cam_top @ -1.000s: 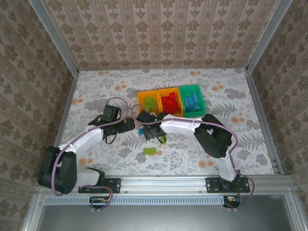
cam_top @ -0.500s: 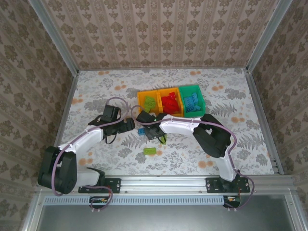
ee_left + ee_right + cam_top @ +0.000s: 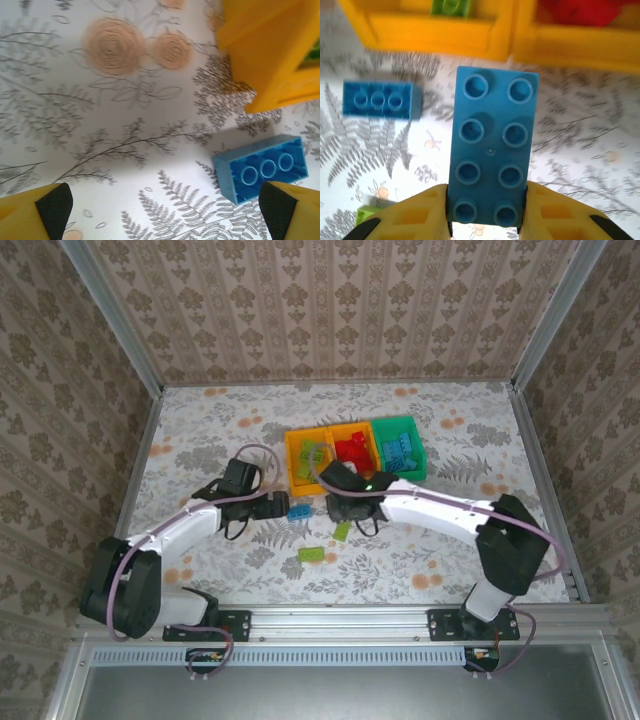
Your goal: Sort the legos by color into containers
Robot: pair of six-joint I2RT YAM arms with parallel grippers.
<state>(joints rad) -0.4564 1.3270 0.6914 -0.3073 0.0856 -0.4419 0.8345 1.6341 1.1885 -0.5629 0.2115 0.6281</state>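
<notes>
Lime green lies nearest the arm bases: one lime green brick (image 3: 310, 554) sits flat on the floral tabletop (image 3: 200, 440), and a second lime green brick (image 3: 343, 531) lies a little farther in, just on the near side of the right tool (image 3: 486, 192). That tool is clamped on a blue two-by-four brick (image 3: 492, 125), with its yellow fingers (image 3: 415, 215) pressing the long sides at the brick's near end and the studs facing the wrist camera. To its left a second blue brick (image 3: 298, 510) rests on the tabletop between the two tools, three round tubes showing on its upper face. The left tool (image 3: 165, 206) hangs just beside this brick, its fingers spread wide apart with nothing between them. Beyond stand three bins in a close row: a left orange-yellow bin (image 3: 289, 455) holding lime green bricks, a middle orange-yellow bin (image 3: 350, 426) holding red ones, and a green bin (image 3: 395, 422) holding blue ones.
</notes>
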